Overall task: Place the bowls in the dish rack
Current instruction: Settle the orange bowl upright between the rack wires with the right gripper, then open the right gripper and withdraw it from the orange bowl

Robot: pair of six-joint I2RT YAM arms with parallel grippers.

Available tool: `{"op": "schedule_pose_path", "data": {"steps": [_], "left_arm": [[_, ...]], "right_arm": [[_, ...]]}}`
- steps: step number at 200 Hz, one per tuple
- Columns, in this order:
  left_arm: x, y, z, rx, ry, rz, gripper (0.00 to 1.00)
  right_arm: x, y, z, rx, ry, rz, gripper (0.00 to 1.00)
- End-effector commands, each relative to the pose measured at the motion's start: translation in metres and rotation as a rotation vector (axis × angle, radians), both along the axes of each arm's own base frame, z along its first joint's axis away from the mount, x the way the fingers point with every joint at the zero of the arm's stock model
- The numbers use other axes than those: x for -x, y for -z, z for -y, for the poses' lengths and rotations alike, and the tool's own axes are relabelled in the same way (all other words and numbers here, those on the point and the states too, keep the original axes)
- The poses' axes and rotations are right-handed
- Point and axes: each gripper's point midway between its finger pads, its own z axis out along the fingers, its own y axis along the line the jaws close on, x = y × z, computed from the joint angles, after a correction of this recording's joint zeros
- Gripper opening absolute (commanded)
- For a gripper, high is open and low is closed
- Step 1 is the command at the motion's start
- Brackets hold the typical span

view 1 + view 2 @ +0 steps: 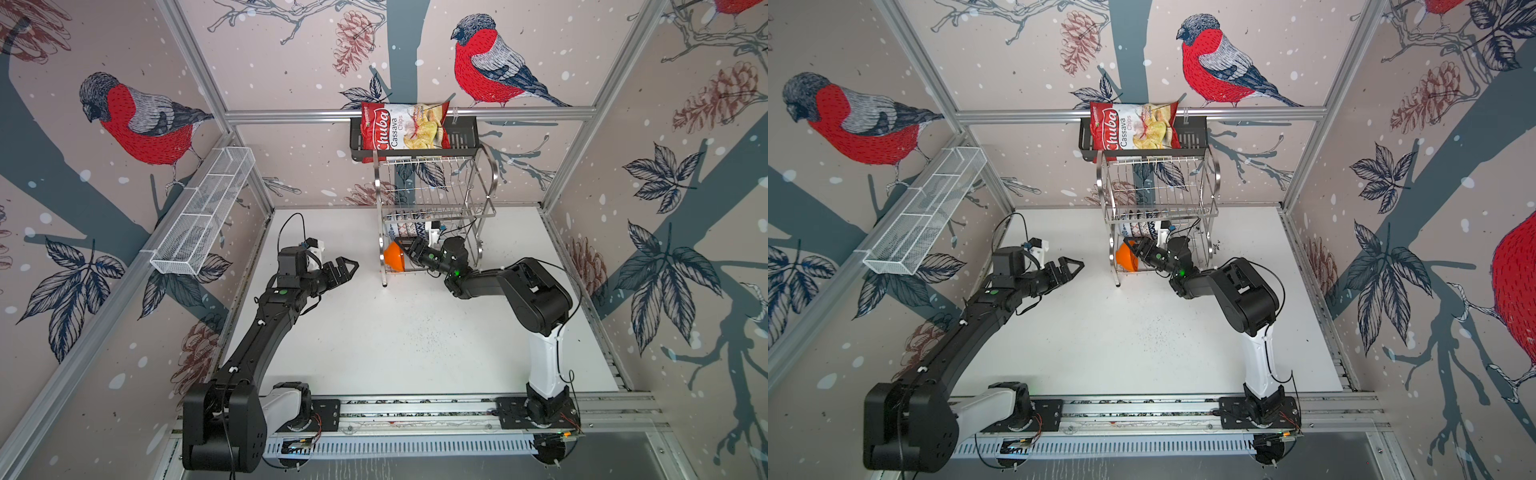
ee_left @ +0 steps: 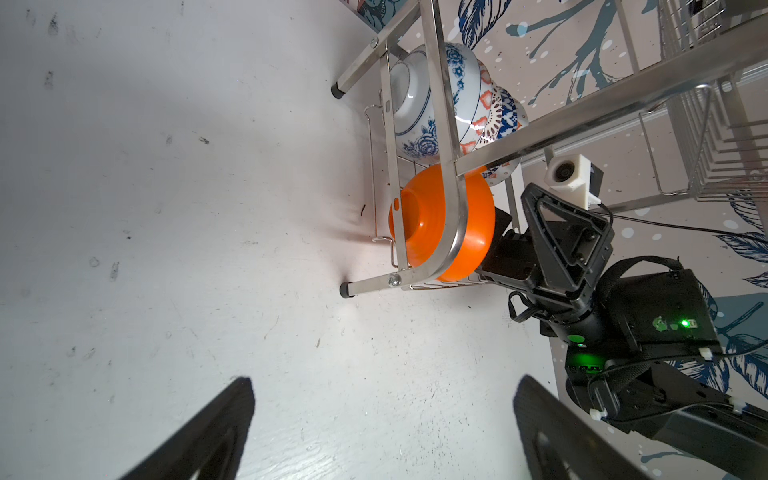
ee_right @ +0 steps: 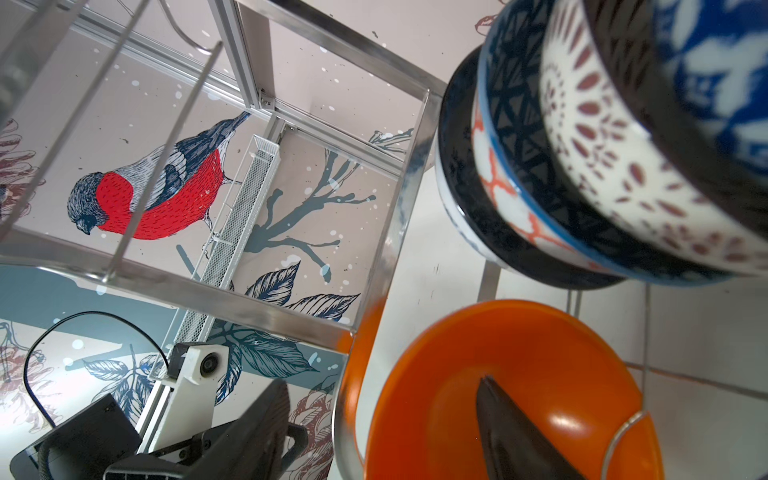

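While the left gripper (image 1: 349,270) hangs with its jaws spread wide and nothing between them, above the bare white table (image 1: 415,340) at about 10 o'clock from the table's middle, the right gripper (image 1: 409,249) reaches into the lower tier of the dish rack (image 1: 436,195). In both top views the rack stands at 12 o'clock on the table, close to the back wall. An orange bowl (image 1: 395,257) stands on edge in the lower tier at the rack's 7 o'clock corner, just inside the rounded end frame. Its foot faces 9 o'clock and its mouth faces 3 o'clock, toward the right gripper. The right wrist view shows that gripper released. One finger (image 3: 511,436) lies inside the bowl's hollow and the other finger (image 3: 257,432) stays outside, clear of the rim, with the rack's frame tube between them. Whether the inner finger touches the bowl cannot be told. At about 1 o'clock from the orange bowl, deeper in the same tier, a row of patterned bowls (image 2: 469,99) stands on edge, packed one against the next. The upper tier holds no bowl. Above the rack at 12 o'clock a chips bag (image 1: 399,129) lies on a black shelf (image 1: 461,137), and a white mesh basket (image 1: 203,212) hangs on the wall at 10 o'clock.
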Motion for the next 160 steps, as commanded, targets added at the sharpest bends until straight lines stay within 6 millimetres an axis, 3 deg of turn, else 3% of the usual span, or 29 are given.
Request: {"op": "schedule_pose_path", "data": {"steps": [1,30,46,112,160], "left_arm": [[-0.004,-0.009,0.001,0.007,0.009,0.046,0.98],[-0.004,-0.009,0.001,0.006,0.008,0.046,0.97],[-0.004,-0.009,0.001,0.008,0.010,0.047,0.98],[-0.004,-0.009,0.001,0.006,0.008,0.048,0.97],[-0.004,-0.011,0.000,0.004,0.006,0.052,0.98]], "right_arm": [[0.001,-0.025,0.004,-0.050,0.018,0.071,0.76],[0.003,-0.033,0.008,-0.054,0.025,0.088,0.84],[0.004,-0.037,0.009,-0.052,0.029,0.095,1.00],[0.014,-0.050,0.018,-0.061,0.045,0.111,0.99],[0.034,-0.044,0.029,-0.041,0.041,0.106,1.00]]}}
